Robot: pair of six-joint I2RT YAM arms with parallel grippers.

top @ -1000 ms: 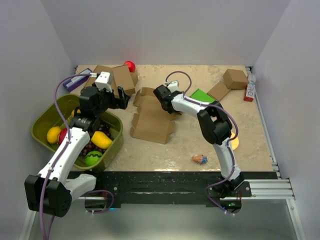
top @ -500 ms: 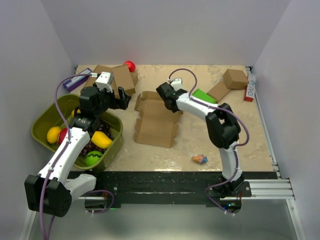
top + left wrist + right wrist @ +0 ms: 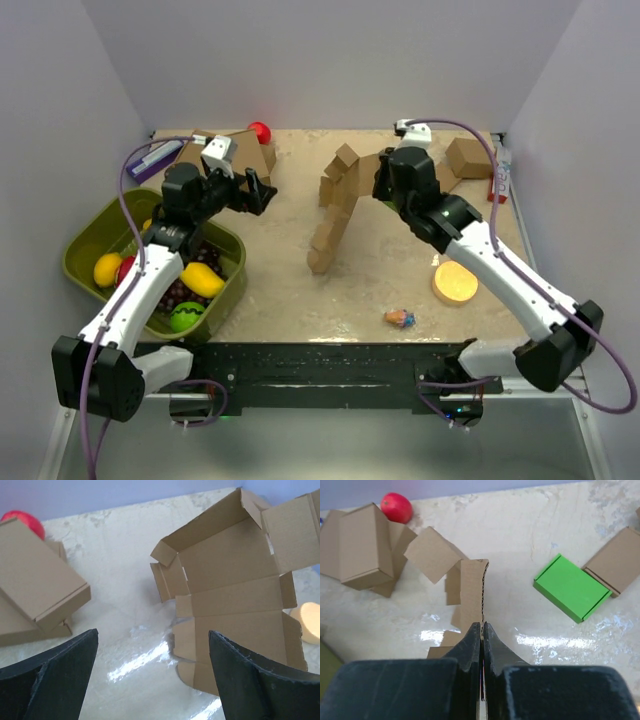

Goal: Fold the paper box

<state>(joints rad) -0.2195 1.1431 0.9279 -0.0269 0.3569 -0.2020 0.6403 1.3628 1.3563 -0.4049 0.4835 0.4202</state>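
Observation:
The paper box (image 3: 335,215), an unfolded brown corrugated mailer with flaps, stands tilted up on its near end in the middle of the table. My right gripper (image 3: 368,186) is shut on its raised edge. In the right wrist view the fingertips (image 3: 482,626) pinch the thin corrugated edge of the box (image 3: 470,592). My left gripper (image 3: 262,190) hangs open to the left of the box and apart from it. From the left wrist the box (image 3: 235,605) shows its open inner face, and nothing lies between that gripper's (image 3: 152,631) fingers.
An olive bin (image 3: 90,235) of fruit sits at the left edge. Stacked brown boxes (image 3: 235,150) and a red ball (image 3: 259,131) are at the back left. A small brown box (image 3: 470,157) is back right. A green box (image 3: 572,587), an orange disc (image 3: 455,282) and a small wrapped object (image 3: 399,318) lie nearby.
My right gripper has shut on the box edge and swung up and to the right, raising the box from flat to standing tilted. The left gripper has shifted slightly to the right, still open.

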